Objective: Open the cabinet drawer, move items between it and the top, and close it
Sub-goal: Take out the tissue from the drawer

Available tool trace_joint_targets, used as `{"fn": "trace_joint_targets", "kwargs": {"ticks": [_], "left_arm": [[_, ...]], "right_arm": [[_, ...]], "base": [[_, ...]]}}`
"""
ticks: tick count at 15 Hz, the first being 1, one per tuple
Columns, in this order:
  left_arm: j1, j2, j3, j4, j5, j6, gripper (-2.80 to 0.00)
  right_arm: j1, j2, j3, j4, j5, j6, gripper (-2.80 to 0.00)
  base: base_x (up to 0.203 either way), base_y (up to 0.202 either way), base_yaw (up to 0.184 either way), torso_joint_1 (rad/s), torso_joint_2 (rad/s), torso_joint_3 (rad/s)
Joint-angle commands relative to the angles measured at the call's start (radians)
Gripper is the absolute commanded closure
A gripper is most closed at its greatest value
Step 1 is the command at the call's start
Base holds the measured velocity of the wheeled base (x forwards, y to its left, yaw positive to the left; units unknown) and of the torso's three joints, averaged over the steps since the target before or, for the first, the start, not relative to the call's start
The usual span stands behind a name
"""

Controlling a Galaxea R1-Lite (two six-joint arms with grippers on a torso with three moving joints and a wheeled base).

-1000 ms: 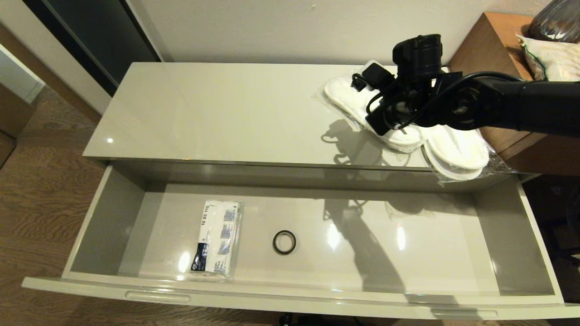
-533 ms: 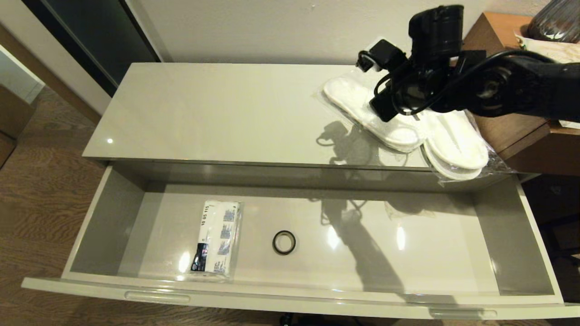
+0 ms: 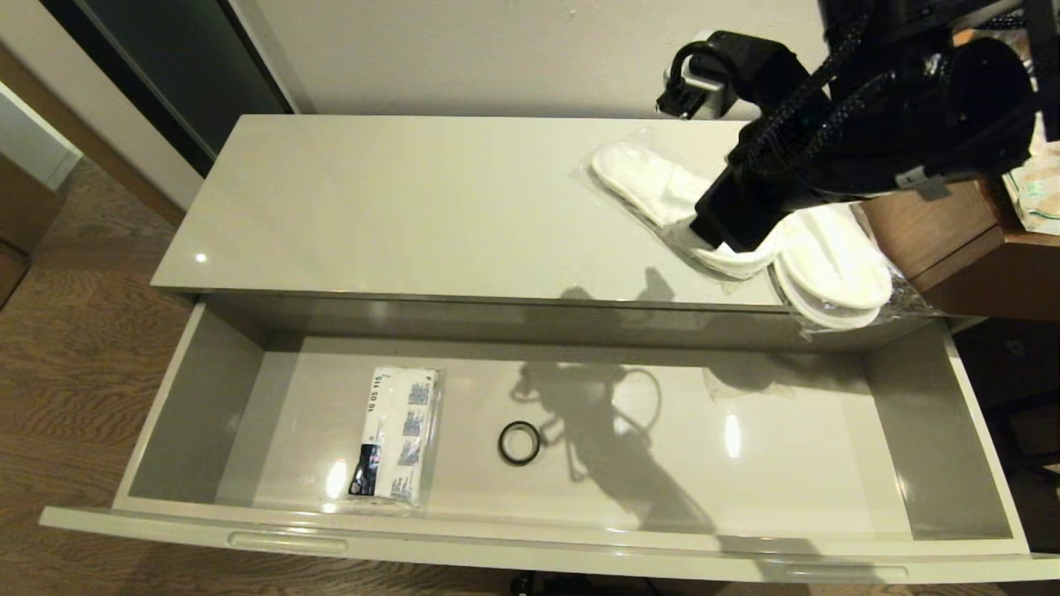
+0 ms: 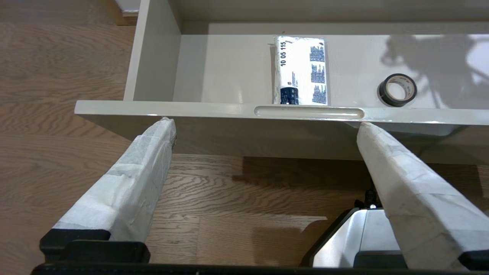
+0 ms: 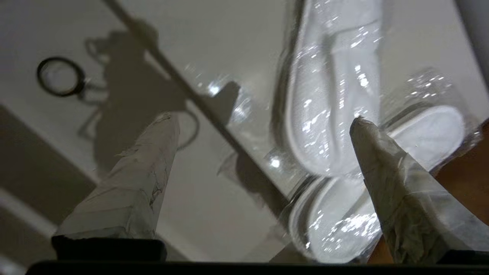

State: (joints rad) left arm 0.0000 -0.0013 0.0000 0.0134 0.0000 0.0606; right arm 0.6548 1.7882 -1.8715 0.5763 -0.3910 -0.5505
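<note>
White packet lies lengthwise front-to-back in the drawer, well left of the right end effector, which hangs wide and empty above the slippers; left end effector, wide, sits nearer.

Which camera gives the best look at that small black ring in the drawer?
The left wrist view: the small black ring appears closest, its printed inner core visible. The head view shows it small; the right wrist view shows it blurred.

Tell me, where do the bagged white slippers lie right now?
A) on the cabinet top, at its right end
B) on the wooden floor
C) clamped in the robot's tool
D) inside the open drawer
A: both bagged slipper pairs rest on the cabinet top; the drawer holds only a printed packet and a black tape roll.
</note>
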Motion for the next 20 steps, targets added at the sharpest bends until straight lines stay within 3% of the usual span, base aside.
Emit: {"fn": "trace_joint_targets", "kwargs": {"ticks": [1, 4, 7, 11, 12, 16, 18, 20], "left_arm": [[0.000, 0.001, 0.000, 0.000, 0.000, -0.001, -2.80], [0.000, 0.001, 0.000, 0.000, 0.000, 0.001, -2.80], [0.000, 0.001, 0.000, 0.000, 0.000, 0.000, -2.80], [0.000, 0.001, 0.000, 0.000, 0.000, 0.001, -2.80], [0.000, 0.001, 0.000, 0.000, 0.000, 0.000, -2.80], [0.000, 0.001, 0.000, 0.000, 0.000, 0.001, -2.80], [0.000, 0.001, 0.000, 0.000, 0.000, -0.001, -2.80], [0.000, 0.001, 0.000, 0.000, 0.000, 0.001, -2.80]], "right_arm": [[0.026, -0.034, 0.019, 0.060, -0.017, 0.035, -2.80], [0.029, -0.063, 0.010, 0.232, -0.059, 0.164, -2.80], [0.032, -0.154, -0.007, 0.478, -0.041, 0.261, -2.80], [0.033, -0.244, -0.011, 0.692, -0.035, 0.385, -2.80], [0.034, -0.253, -0.017, 0.735, -0.041, 0.421, 0.00], [0.024, -0.292, -0.048, 0.942, -0.075, 0.644, 0.00], [-0.073, -0.344, -0.071, 0.951, -0.146, 0.706, 0.00], [-0.199, -0.460, -0.057, 0.953, -0.157, 0.730, 0.00]], "base": [[0.000, 0.000, 0.000, 0.000, 0.00, 0.000], [0.000, 0.000, 0.000, 0.000, 0.00, 0.000], [0.000, 0.000, 0.000, 0.000, 0.00, 0.000], [0.000, 0.000, 0.000, 0.000, 0.00, 0.000], [0.000, 0.000, 0.000, 0.000, 0.00, 0.000], [0.000, 0.000, 0.000, 0.000, 0.00, 0.000], [0.000, 0.000, 0.000, 0.000, 0.00, 0.000], [0.000, 0.000, 0.000, 0.000, 0.00, 0.000]]}}
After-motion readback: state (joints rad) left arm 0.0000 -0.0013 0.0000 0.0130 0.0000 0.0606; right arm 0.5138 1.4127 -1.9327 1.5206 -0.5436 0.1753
